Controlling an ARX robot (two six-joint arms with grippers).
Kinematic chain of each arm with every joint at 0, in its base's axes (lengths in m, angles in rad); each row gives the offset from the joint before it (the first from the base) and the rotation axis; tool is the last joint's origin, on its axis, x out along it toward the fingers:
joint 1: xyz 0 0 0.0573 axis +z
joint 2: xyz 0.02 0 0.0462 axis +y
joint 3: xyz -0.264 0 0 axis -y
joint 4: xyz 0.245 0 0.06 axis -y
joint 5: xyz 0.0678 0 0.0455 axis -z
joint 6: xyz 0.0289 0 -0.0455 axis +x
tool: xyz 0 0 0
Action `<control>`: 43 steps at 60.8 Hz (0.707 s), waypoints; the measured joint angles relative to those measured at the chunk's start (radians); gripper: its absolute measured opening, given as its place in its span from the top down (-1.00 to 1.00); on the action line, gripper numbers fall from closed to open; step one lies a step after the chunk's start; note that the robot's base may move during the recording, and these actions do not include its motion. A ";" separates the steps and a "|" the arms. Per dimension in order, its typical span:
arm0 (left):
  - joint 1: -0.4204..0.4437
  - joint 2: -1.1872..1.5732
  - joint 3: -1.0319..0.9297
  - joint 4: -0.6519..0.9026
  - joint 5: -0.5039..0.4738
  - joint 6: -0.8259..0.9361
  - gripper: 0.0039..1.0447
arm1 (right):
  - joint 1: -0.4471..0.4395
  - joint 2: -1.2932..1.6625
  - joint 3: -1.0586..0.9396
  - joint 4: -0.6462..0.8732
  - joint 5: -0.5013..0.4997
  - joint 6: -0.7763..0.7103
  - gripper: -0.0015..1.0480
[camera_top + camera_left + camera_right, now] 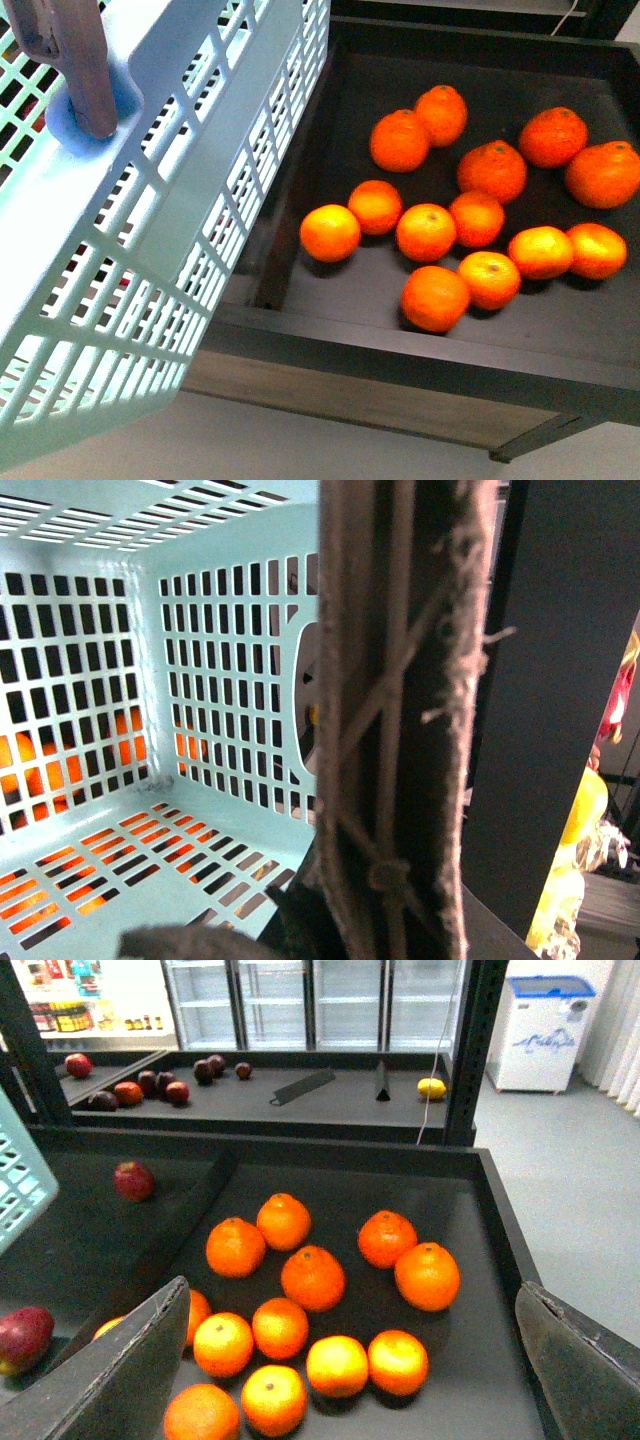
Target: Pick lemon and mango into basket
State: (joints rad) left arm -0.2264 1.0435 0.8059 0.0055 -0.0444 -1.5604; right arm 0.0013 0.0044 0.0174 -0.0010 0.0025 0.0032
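Left of the tray (400, 350) and nearest the camera, the basket (150, 200) hangs tilted, its wall crossing the tray's left edge. It is light blue-green plastic, smooth and matt, cut into rows of oblong slots on sides and floor. Its grey-brown handle (85, 70) pivots in a round boss on the rim. In the left wrist view the handle is a flat fuzzy strap crossed with frayed pale twine (385, 695), and orange glows through the slots. The left gripper is closed on the handle, holding the basket up. Over the tray's near edge the right gripper (350, 1285) is spread wide, its dark wedge-shaped fingers (130, 1360) holding nothing. On the tray's black matt floor lie round, glossy, dimpled tangerines (426, 232), loosely bunched. Left of the tray lies a red apple (134, 1180). Beyond the tray, on a far black shelf (330, 1105), sits a small yellow fruit (431, 1088), too small to tell lemon from mango.
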 joint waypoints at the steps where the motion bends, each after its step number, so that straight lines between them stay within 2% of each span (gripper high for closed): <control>1: 0.000 0.000 0.000 0.000 0.000 0.000 0.91 | 0.000 0.000 0.000 0.000 0.000 -0.001 -0.83; 43: 0.000 0.000 0.000 0.000 0.004 0.000 0.91 | 0.000 -0.001 0.000 0.000 -0.002 0.000 -0.83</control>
State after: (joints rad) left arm -0.2264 1.0435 0.8059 0.0051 -0.0406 -1.5608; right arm 0.0013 0.0036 0.0174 -0.0013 0.0010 0.0029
